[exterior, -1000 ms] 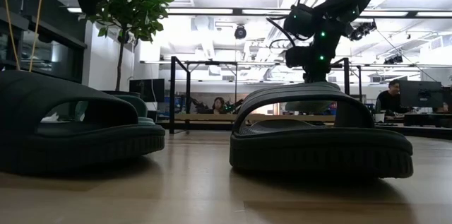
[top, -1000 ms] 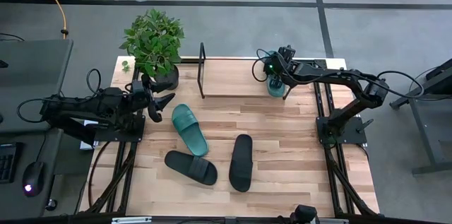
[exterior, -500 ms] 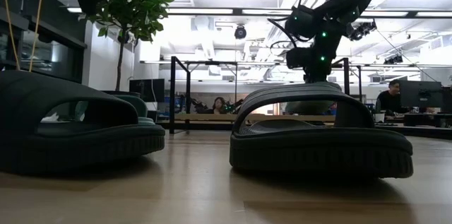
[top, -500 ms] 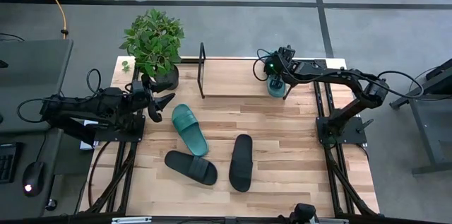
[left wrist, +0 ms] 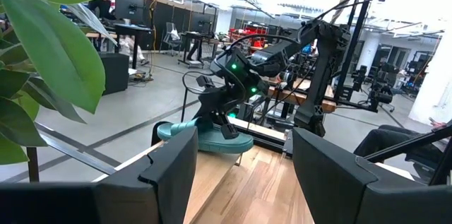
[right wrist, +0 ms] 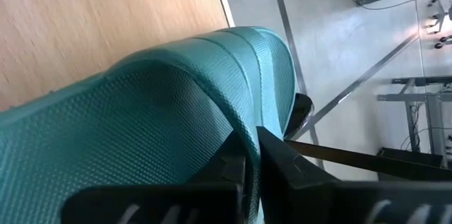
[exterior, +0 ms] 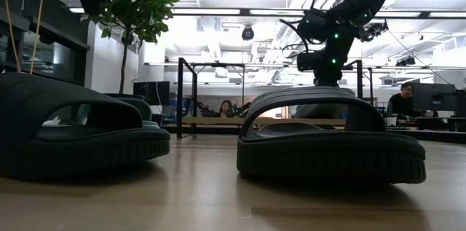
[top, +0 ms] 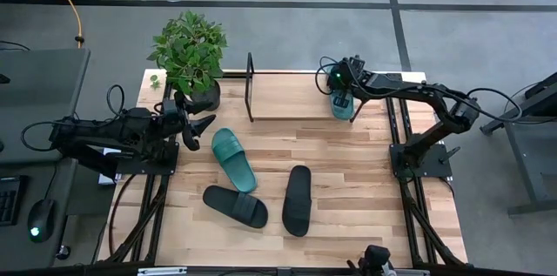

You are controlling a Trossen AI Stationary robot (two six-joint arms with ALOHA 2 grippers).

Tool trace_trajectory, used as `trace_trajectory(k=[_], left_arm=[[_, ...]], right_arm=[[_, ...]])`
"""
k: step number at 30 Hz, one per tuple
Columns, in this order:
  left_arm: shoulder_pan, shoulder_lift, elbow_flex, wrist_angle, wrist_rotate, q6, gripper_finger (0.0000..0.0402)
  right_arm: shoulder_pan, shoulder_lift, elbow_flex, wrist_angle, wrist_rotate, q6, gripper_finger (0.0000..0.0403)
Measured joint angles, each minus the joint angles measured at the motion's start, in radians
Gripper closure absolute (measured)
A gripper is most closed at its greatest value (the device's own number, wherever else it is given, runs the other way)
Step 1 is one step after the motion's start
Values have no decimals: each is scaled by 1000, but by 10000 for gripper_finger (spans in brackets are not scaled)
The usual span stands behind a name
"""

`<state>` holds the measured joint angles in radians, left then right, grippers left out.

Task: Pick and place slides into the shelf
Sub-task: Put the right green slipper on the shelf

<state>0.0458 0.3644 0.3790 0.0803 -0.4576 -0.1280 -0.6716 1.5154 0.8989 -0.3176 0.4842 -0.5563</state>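
Wide wooden table (top: 348, 171) below, carrying the shelf (top: 287, 93) along its far edge, light board between thin black loop frames. Beside the shelf's left end, a potted plant (top: 189, 54). Mid-table, loose and flat: one teal slide (top: 233, 158), and nearer the front two black slides (top: 235, 206) (top: 297, 199), apart from each other. At the shelf's right end, a second teal slide (top: 340, 104), pinched by its ribbed strap in the right gripper (right wrist: 248, 164), fingers clenched on the strap's edge and the sole low over the board. At the table's left side, left gripper (top: 196, 126) parked with fingers spread, grasping nothing. Judging by looks: foam-like, light, a bit springy, textured enough not to slip; strap arch the natural hold, likely to flex and let the sole swing, so best set down flat before letting go.
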Motion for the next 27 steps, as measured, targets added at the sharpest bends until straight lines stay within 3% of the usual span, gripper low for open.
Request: trace_trajectory(k=[16,27], left_arm=[[0,0,0,0,0,0,186],[0,0,0,0,0,0,186]], right_arm=[[0,2,-1,-25,-39,30,291],[16,3,-1,-50,-20,62,276]])
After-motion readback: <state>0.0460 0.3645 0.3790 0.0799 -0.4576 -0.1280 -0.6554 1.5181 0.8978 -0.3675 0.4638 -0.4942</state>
